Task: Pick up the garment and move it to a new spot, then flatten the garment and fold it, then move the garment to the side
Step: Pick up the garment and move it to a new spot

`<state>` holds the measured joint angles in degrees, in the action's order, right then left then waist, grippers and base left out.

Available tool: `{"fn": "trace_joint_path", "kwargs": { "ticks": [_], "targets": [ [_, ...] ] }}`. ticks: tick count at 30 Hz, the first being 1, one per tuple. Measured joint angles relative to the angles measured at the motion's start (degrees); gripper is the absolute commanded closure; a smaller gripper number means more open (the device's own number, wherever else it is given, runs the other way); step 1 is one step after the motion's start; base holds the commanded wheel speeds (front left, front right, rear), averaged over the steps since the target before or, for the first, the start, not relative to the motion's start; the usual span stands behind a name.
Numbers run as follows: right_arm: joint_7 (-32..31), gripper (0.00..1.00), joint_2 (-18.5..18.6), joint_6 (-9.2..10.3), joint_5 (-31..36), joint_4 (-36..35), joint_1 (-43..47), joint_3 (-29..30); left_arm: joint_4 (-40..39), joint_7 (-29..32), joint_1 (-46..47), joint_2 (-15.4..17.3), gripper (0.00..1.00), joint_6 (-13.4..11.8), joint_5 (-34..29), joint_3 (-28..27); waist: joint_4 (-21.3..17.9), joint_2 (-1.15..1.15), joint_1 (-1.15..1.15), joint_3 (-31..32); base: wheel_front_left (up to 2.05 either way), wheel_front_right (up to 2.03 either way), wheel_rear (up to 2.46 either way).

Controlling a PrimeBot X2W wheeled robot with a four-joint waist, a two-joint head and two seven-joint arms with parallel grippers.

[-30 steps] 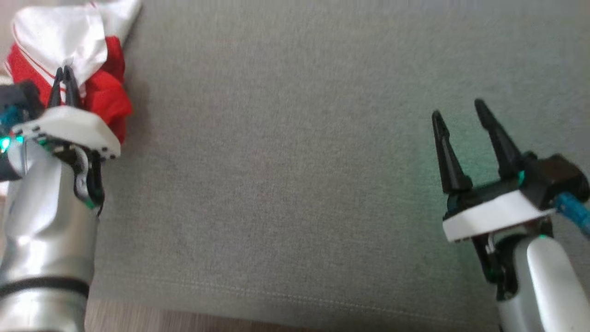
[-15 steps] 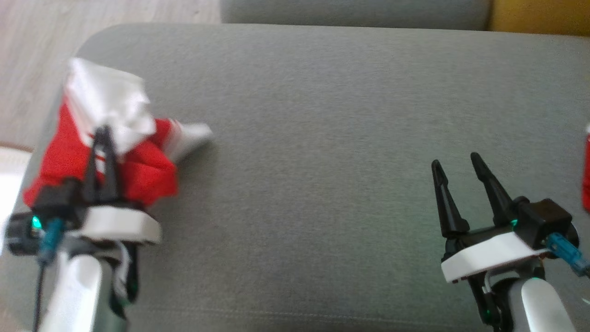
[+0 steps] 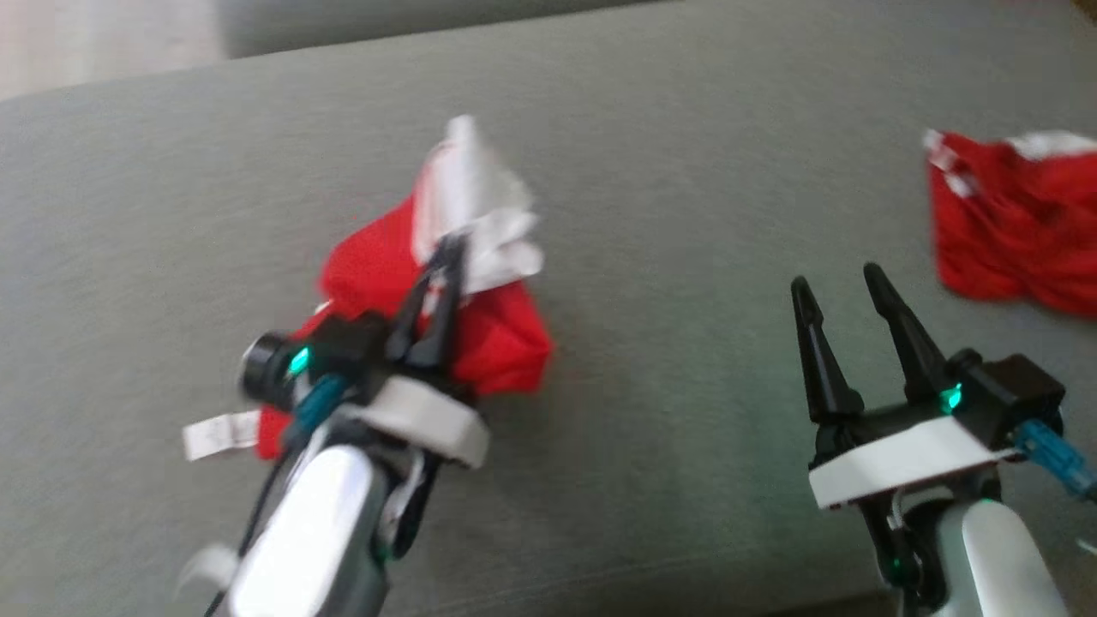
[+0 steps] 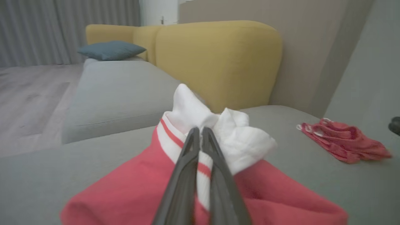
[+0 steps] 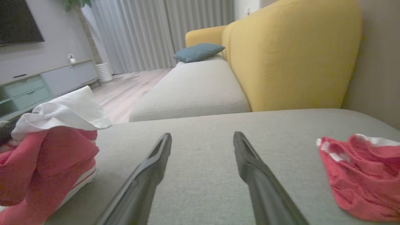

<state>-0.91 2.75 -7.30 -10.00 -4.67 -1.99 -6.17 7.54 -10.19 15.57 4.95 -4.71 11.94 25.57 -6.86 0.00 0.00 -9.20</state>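
The garment [image 3: 506, 347] is a bunched red and white piece over the middle of the grey sofa cushion [image 3: 668, 480]. My left gripper [image 3: 450, 248] is shut on its white striped edge. In the left wrist view the closed fingers [image 4: 182, 175] pinch white cloth, with the red garment [image 4: 125, 190] spread below them. From the right wrist view the garment [image 5: 47, 153] hangs at the left, its lower folds on the cushion. My right gripper [image 3: 838, 281] stands open and empty to the right, and in its own view the right gripper [image 5: 202, 137] is over bare cushion.
A second red garment [image 3: 1011, 227] lies crumpled at the cushion's far right, also seen as the red garment [image 5: 359, 178] beside my right fingers. A yellow sofa back [image 4: 218, 62], a blue pillow [image 4: 111, 50] and wooden floor [image 5: 125, 90] lie beyond.
The head camera has panned, bringing the second red garment into view. My left gripper has carried the garment from the cushion's left edge toward its middle, closer to the right gripper, which stays open.
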Motion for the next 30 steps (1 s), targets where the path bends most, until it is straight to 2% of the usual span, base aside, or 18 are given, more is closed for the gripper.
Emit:
{"fn": "trace_joint_path", "kwargs": {
  "ticks": [9, 16, 17, 18, 19, 26, 30],
  "targets": [
    [3.0, 0.0, 0.0, 0.0, -3.2, 2.4, -1.3, -0.3, 9.3, -0.6, 9.1, -1.6, 1.0, 3.9, -0.9, 8.8, -11.5, 0.0, 0.0, -4.4, 0.0, 0.0, 0.0],
    [5.0, 0.0, 0.0, 0.0, -4.3, 4.4, -2.1, -0.6, 17.0, 1.0, 11.5, -1.7, 1.0, 6.6, -0.1, 13.3, -16.4, 0.0, 0.0, -8.5, 0.0, 0.0, 0.0],
    [5.2, 0.0, 0.0, 0.01, -4.6, 4.5, -2.5, -0.6, 17.7, 1.3, 11.6, -1.7, 0.67, 6.9, 0.0, 13.7, -16.7, 0.0, 0.0, -8.9, 0.0, 0.0, 0.0],
    [5.2, 0.0, 0.0, 0.01, -4.6, 4.5, -2.5, -0.6, 17.7, 1.3, 11.6, -1.7, 0.12, 6.9, 0.0, 13.7, -16.7, 0.0, 0.0, -8.9, 0.0, 0.0, 0.0],
    [5.3, 0.0, 0.0, 0.0, -4.7, 4.6, -2.7, -0.6, 18.2, 1.4, 11.8, -1.7, 0.0, 7.1, 0.2, 14.3, -16.8, 0.0, 0.0, -9.3, 0.0, 0.0, 0.0],
    [5.7, 0.0, -0.1, 0.01, -4.0, 5.5, -3.2, -0.1, 17.5, -0.9, 11.8, -1.7, 0.0, 8.1, 0.4, 16.5, -13.4, 0.0, 0.0, -8.5, 0.0, 0.0, 0.0],
    [5.2, 0.0, -0.1, 0.0, -2.6, 5.4, -3.2, 0.7, 14.0, -2.5, 11.4, -1.6, 0.0, 7.0, 0.8, 16.1, -10.0, 0.0, 0.0, -6.9, 0.0, 0.0, 0.0]
  ]
}}
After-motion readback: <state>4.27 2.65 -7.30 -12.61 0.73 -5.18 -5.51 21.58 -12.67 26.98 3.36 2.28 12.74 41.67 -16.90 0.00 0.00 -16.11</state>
